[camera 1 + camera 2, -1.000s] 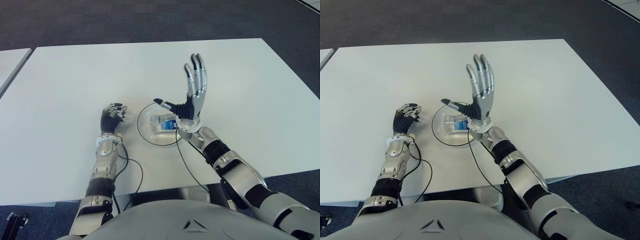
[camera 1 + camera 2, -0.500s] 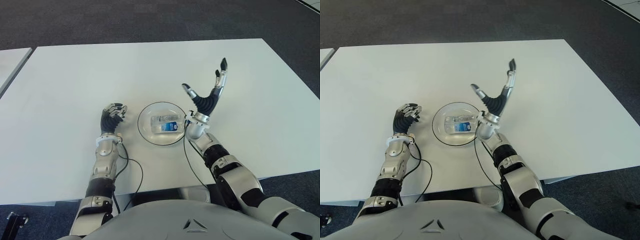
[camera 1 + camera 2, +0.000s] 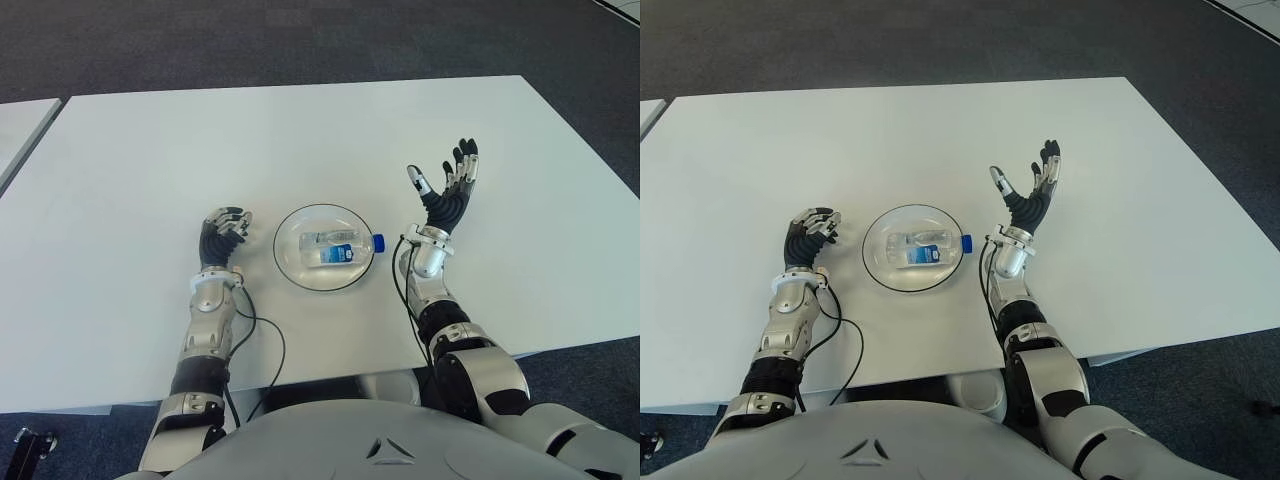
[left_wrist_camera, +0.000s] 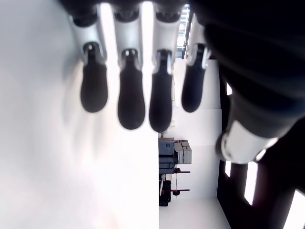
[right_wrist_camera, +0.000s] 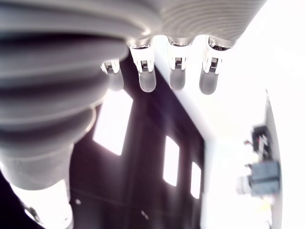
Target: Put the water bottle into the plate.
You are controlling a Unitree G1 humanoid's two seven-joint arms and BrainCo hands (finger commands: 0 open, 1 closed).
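Clear water bottle [image 3: 335,247] in plate [image 3: 290,262], right hand [image 3: 447,195] empty

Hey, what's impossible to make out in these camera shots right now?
- Water bottle label text: too small in both eye views.
- Plate and bottle: absent from both wrist views.
- Whether left hand touches the table: unclear in eye views.
- Right hand: palm hidden in its wrist view.

The table [image 3: 150,160] is white. The plate [image 3: 290,262] is clear glass. The water bottle [image 3: 335,246] is clear, with a blue cap and a blue and white label. Each hand, left hand [image 3: 224,232] and right hand [image 3: 446,192], is black and silver. The floor [image 3: 300,40] is dark grey with tiny specks.
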